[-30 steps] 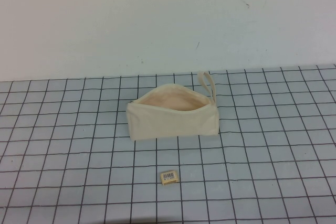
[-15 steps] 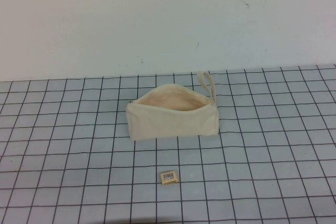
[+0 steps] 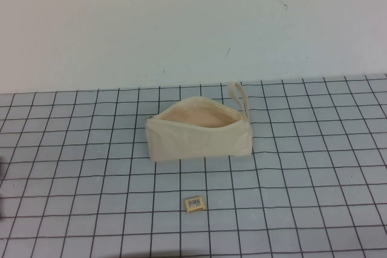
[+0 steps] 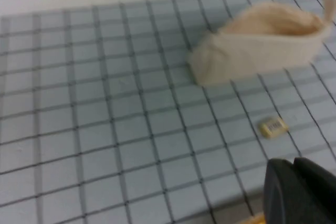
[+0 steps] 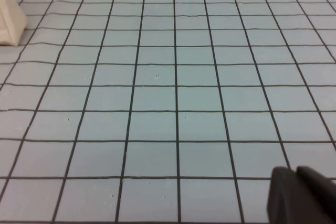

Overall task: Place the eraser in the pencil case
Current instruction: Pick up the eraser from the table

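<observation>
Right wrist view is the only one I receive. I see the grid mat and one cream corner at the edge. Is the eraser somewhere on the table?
Observer: Yes. In the high view the eraser lies label up on the grid mat. It is nearer to the robot than the pencil case and apart from it.
Operator: Is the case open?
Observer: Yes. Its mouth gapes upward, the peach lining shows, and the wrist loop is at its right end.
Operator: Where are the hands?
Observer: The left hand is a dark part at the edge of its wrist view, which faces the eraser and the case. The right hand is over bare mat.
</observation>
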Robot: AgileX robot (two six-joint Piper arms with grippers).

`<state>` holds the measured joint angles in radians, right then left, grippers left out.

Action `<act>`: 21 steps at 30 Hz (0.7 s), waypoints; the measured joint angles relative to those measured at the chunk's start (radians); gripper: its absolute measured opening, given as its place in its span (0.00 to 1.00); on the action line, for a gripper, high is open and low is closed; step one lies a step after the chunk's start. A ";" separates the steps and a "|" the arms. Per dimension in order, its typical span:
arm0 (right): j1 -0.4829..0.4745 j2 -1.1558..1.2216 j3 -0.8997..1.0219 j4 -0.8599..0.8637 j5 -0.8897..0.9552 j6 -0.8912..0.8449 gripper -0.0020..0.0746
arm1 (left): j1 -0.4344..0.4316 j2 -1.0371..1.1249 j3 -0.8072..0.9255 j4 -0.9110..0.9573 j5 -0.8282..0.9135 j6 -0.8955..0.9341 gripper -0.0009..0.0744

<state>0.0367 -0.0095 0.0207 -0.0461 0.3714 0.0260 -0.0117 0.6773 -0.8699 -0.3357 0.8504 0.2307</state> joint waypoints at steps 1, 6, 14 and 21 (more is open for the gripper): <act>0.000 0.000 0.000 0.000 0.000 0.000 0.03 | 0.000 0.039 -0.001 -0.081 0.028 0.066 0.01; 0.000 0.000 0.000 0.000 0.000 0.000 0.03 | -0.003 0.263 -0.001 -0.330 0.102 0.454 0.01; 0.000 0.000 0.000 0.000 0.000 0.000 0.03 | -0.228 0.491 -0.001 -0.265 -0.121 0.585 0.01; 0.000 0.000 0.000 0.000 0.000 0.000 0.03 | -0.463 0.695 -0.025 -0.132 -0.273 0.507 0.03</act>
<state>0.0367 -0.0095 0.0207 -0.0461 0.3714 0.0260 -0.4747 1.3724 -0.8950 -0.4674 0.5771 0.7373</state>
